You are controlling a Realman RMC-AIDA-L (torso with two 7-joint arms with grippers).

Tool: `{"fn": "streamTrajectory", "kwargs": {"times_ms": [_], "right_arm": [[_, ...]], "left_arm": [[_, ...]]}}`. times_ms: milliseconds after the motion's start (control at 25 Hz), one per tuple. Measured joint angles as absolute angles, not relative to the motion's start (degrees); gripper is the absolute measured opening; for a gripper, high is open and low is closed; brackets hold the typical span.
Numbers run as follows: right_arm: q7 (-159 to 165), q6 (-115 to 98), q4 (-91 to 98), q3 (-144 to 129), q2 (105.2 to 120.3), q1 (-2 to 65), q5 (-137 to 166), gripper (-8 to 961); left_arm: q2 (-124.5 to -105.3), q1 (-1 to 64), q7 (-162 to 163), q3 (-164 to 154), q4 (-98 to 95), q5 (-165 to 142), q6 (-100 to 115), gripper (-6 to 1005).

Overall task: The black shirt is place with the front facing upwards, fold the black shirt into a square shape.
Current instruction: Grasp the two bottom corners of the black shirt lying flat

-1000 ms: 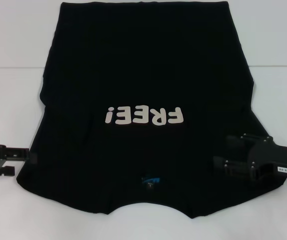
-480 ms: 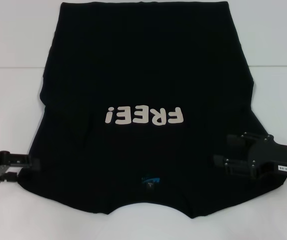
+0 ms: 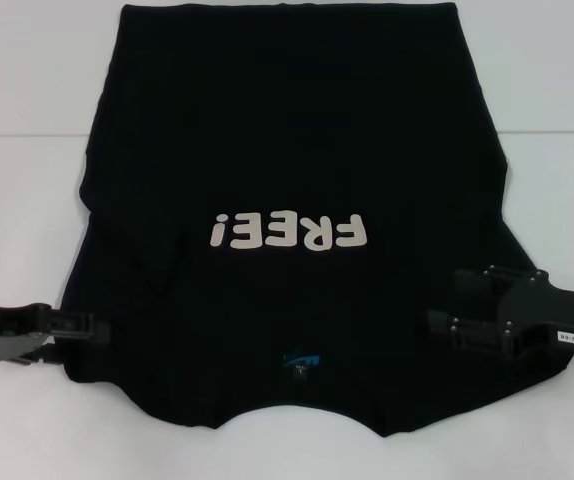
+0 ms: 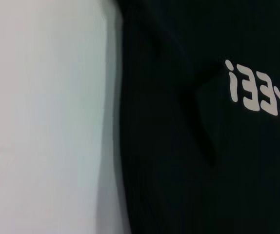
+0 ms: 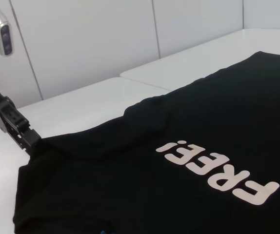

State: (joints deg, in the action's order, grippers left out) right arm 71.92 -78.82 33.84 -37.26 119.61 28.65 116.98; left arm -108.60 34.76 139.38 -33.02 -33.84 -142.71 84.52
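I see the shirt (image 3: 297, 180) lying flat on the white table (image 3: 27, 100), front up, collar toward me, its "FREE!" print (image 3: 289, 232) reading upside down. My left gripper (image 3: 92, 325) is at the shirt's left sleeve edge, my right gripper (image 3: 447, 325) over the right sleeve. The right one is open; I cannot tell the left one's finger state.

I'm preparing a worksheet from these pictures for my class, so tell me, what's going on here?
A two-armed robot is starting to fold a black shirt spread flat on a white table, front up, with the "FREE!" lettering showing. The left claw has slid in from the side over the last second and now sits at the shirt's left sleeve edge. The right claw rests over the right sleeve area, unmoved. No fold has been made yet.
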Motion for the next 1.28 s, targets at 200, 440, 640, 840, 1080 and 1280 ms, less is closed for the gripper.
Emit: {"fn": "streamTrajectory", "kwargs": {"times_ms": [200, 440, 640, 840, 1080, 1280], "right_arm": [[72.03, -79.11, 33.91, -37.07, 119.57, 28.51, 116.98, 796], [72.14, -79.52, 33.93, -36.32, 119.47, 28.56, 116.98, 795], [72.16, -79.55, 33.93, -36.29, 119.44, 28.76, 116.98, 793], [72.15, -79.55, 33.93, -36.29, 119.44, 28.85, 116.98, 792], [72.15, -79.48, 33.93, -35.96, 119.44, 29.01, 116.98, 794], [72.16, -79.48, 33.93, -35.37, 119.34, 29.07, 116.98, 792]], "left_arm": [[-108.52, 34.88, 139.34, -33.48, -34.03, -142.8, 83.33, 866], [-108.64, 34.9, 139.35, -33.89, -34.43, -142.88, 82.5, 784], [-108.53, 35.03, 139.89, -34.25, -34.26, -143.8, 81.35, 580], [-108.57, 35.07, 139.92, -34.37, -34.37, -143.93, 80.78, 343], [-108.55, 35.16, 139.0, -34.83, -34.51, -144.04, 80.35, 161], [-108.5, 35.44, 138.91, -36.74, -34.78, -144.22, 79.83, 110]]}}
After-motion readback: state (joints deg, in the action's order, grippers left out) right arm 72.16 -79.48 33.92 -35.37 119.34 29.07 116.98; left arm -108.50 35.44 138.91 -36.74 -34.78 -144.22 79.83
